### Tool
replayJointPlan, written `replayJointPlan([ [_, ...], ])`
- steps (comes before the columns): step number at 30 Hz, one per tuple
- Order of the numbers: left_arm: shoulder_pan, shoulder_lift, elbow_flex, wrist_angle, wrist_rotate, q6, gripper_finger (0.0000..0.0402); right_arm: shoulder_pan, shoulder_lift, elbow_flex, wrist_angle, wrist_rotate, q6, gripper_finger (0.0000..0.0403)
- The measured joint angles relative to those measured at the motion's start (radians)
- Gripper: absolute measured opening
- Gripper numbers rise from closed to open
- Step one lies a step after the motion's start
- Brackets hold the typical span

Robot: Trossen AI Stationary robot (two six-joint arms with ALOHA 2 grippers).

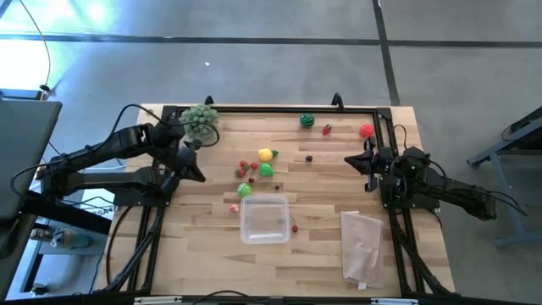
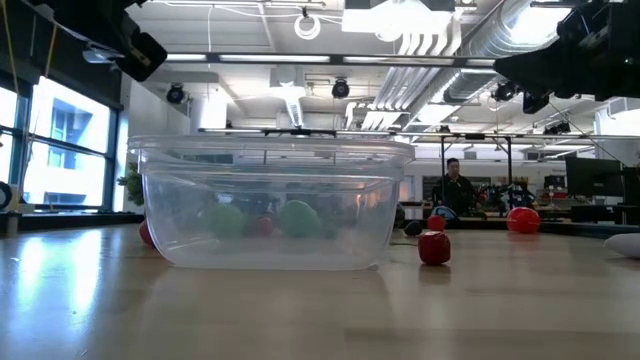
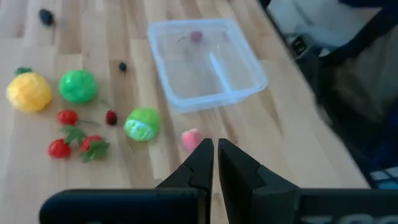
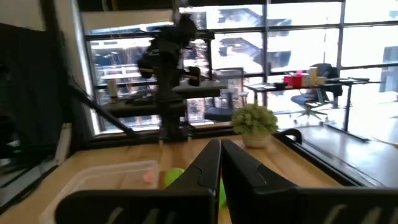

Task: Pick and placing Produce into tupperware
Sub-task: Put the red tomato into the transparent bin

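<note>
The clear tupperware (image 1: 263,219) (image 3: 205,62) stands on the wooden table toward its near edge. The produce lies loose on the wood beyond it: a yellow fruit (image 1: 266,155) (image 3: 28,92), two green pieces (image 1: 267,169) (image 1: 245,190), small red ones (image 1: 246,167) and a pink piece (image 3: 191,138). A striped ball (image 1: 306,121) and a red fruit (image 1: 366,130) lie near the far edge. My left gripper (image 1: 201,177) (image 3: 214,148) hangs shut above the table, left of the produce, slanting down. At the right, my right gripper (image 1: 348,160) (image 4: 219,149) is shut and roughly level.
A grey-green bushy ball (image 1: 201,120) sits at the far left by my left arm. A pale pinkish bag (image 1: 362,246) lies at the near right. A small red piece (image 2: 433,247) rests beside the tupperware. A black frame (image 1: 271,108) edges the table's far side.
</note>
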Motion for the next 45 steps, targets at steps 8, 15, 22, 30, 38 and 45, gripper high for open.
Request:
replayJointPlan([
  [8,-0.104,0.0,0.0,0.017,-0.206,-0.074,0.0014,0.0,0.116,0.085,-0.063,0.118,0.014,0.0005],
  [15,-0.112,0.0,0.0,0.025,-0.215,-0.083,0.0014,0.0,0.352,0.329,-0.301,0.356,0.09,0.0005],
  [22,-0.113,0.0,0.0,0.025,-0.215,-0.083,0.0014,0.0,0.64,0.64,-0.644,0.556,0.207,0.0005],
  [30,-0.113,0.0,0.0,0.024,-0.215,-0.083,0.0014,-0.027,0.938,0.985,-1.014,0.851,0.476,0.0005],
  [38,-0.113,0.0,0.0,0.023,-0.215,-0.083,0.0014,-0.198,1.204,1.215,-1.357,0.715,0.717,0.0005],
  [45,-0.113,0.0,0.0,0.023,-0.214,-0.083,0.0014,-0.368,1.387,1.246,-1.327,0.59,0.589,0.0005],
])
